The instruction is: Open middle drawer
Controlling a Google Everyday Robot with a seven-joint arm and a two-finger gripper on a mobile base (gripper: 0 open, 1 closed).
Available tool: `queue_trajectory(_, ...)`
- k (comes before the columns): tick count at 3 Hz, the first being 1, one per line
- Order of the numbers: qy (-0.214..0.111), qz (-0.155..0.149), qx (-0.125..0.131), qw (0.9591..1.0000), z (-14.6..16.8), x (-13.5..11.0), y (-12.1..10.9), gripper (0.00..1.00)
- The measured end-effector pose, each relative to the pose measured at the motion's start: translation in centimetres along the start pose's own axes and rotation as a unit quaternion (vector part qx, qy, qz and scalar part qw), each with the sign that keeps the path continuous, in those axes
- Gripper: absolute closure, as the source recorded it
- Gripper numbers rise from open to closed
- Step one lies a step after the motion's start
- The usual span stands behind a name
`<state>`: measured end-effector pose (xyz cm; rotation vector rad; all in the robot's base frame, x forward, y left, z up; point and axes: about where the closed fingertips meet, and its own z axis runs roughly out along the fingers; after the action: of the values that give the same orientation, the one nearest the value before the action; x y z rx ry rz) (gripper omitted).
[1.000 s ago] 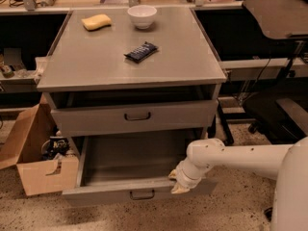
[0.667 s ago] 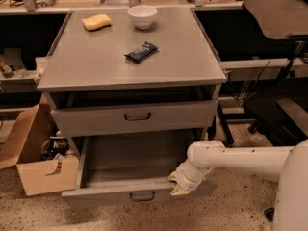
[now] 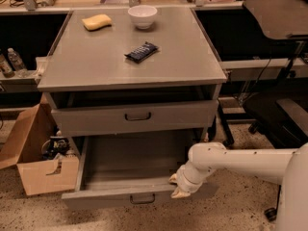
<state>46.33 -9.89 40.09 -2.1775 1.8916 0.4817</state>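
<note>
Down low, the gripper (image 3: 179, 186) sits at the front rim of the middle drawer (image 3: 130, 160), right of the drawer's small dark loop handle (image 3: 142, 198) as the camera sees it. Whether the gripper is open or closed on that rim cannot be told from this angle; it is touching the front edge. The white arm (image 3: 240, 160) reaches in from the right of the view to meet it.

The middle drawer stands pulled well out of the grey cabinet, its shallow grey tray bare and stretching back and to the left of the gripper. Just above the gripper, the upper drawer (image 3: 96, 119) sticks out only slightly, with a dark gap showing between its front and the bench (image 3: 96, 66) top.

Well above the gripper, on the bench, lie three things: a dark snack packet (image 3: 141, 51) nearest, a white bowl (image 3: 142, 16) farther back, and a yellow sponge (image 3: 96, 21) back and to the left, all apart from each other.

Far left of the gripper, on the speckled floor beside the cabinet, is an open cardboard box (image 3: 38, 162). To the gripper's upper right stands a black chair (image 3: 284, 114).
</note>
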Motion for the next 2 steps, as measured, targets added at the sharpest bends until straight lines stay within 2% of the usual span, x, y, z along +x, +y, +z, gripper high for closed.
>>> queue_trajectory(2,-0.006,0.004,-0.007,1.0000,0.21,-0.19,0.81,1.00)
